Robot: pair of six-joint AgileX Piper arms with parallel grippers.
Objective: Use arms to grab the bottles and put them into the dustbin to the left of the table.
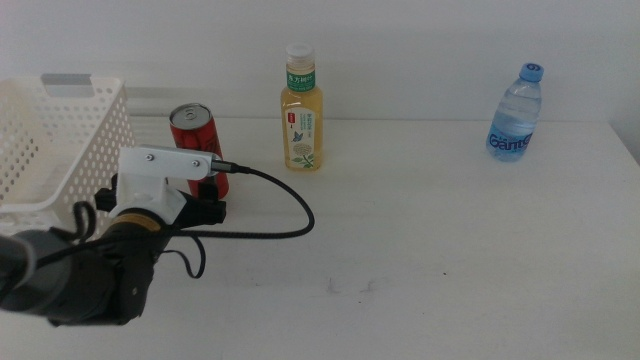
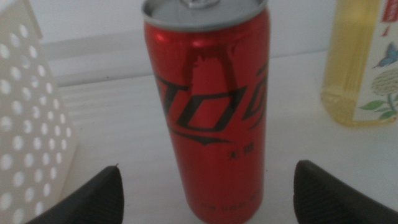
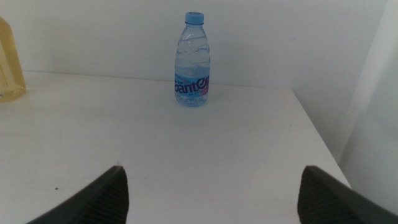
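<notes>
Because the white perforated dustbin (image 1: 60,140) sits at the table's (image 1: 450,250) left edge, the left gripper (image 1: 205,205) works there, jaws spread wide and lined up on the upright red soda can (image 2: 208,112) just beside the dustbin. Further right stand the amber tea bottle (image 1: 302,110) and, well apart, the water bottle (image 3: 192,62), faced by the right gripper (image 3: 211,193), which waits open.
</notes>
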